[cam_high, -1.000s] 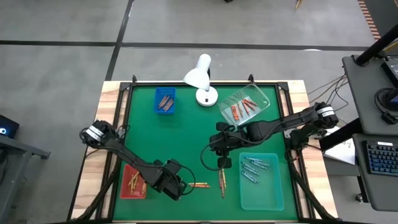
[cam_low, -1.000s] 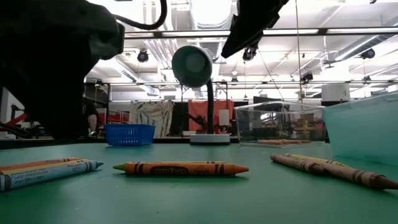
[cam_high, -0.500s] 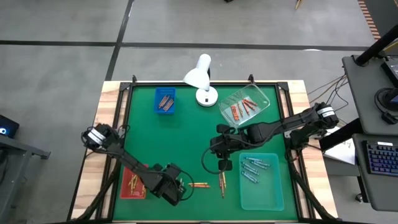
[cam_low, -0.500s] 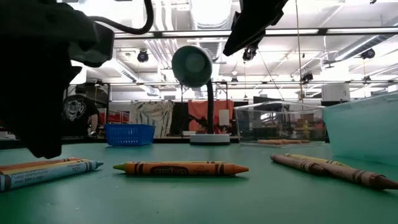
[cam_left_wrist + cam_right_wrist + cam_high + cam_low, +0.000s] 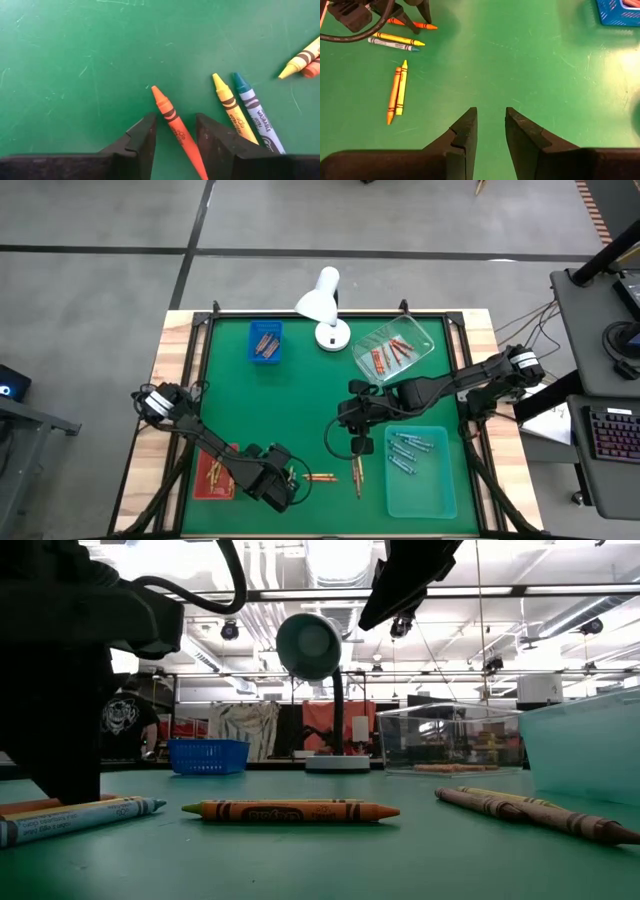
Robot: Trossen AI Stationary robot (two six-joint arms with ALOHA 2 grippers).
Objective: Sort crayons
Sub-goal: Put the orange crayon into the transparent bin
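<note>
Several crayons lie flat on the green mat near the table's front edge. In the left wrist view they are an orange crayon [image 5: 170, 115], a yellow one [image 5: 230, 105], a blue one [image 5: 252, 112] and a yellow-and-orange pair [image 5: 300, 62]. My left gripper [image 5: 175, 125] is low over the mat at the front [image 5: 288, 482]. It is open, one finger on each side of the orange crayon, with a gap showing on both sides. My right gripper [image 5: 491, 117] hangs open and empty above mid-table [image 5: 358, 445].
A red tray [image 5: 213, 472] lies front left and a blue basket [image 5: 265, 342] far left. A clear box [image 5: 392, 348] of crayons is far right and a teal tray [image 5: 420, 470] front right. A white lamp [image 5: 322, 305] stands at the far edge. The mat's middle is bare.
My left gripper has gone down toward the mat at the near edge and now stands over the crayons there. The crayons have not moved.
</note>
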